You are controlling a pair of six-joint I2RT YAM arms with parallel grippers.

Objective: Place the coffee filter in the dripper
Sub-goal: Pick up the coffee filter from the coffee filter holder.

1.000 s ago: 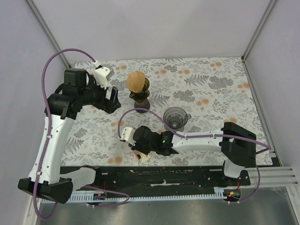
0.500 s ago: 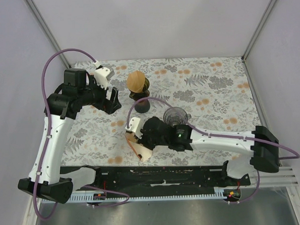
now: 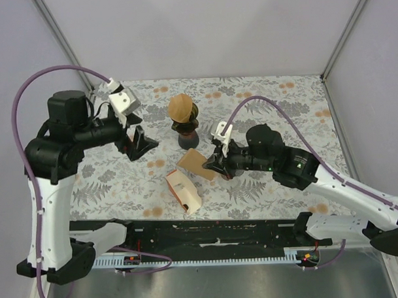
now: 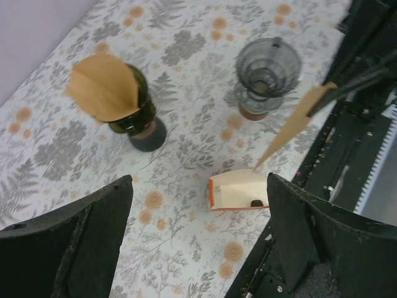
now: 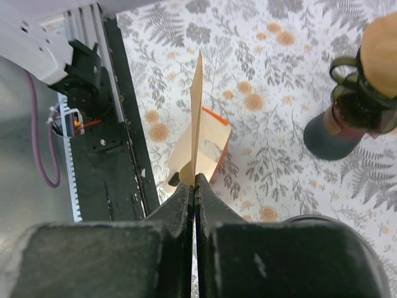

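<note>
My right gripper (image 3: 211, 165) is shut on a flat brown coffee filter (image 3: 193, 163) and holds it above the table, just right of the open filter box (image 3: 183, 191). In the right wrist view the filter (image 5: 197, 105) stands edge-on from the closed jaws (image 5: 195, 180), over the box (image 5: 201, 149). The grey glass dripper (image 4: 267, 71) stands empty; my right arm hides it in the top view. My left gripper (image 3: 138, 143) is open and empty, left of a dark green dripper (image 3: 185, 120) with a brown filter (image 3: 180, 106) in it.
The black rail (image 3: 215, 230) runs along the table's near edge. The floral tablecloth (image 3: 283, 113) covers the table. The dark green dripper also shows in the right wrist view (image 5: 353, 112) and the left wrist view (image 4: 133, 118).
My right gripper has come up out of the filter box with one filter and moved right and back. My left arm has risen and drawn back to the left.
</note>
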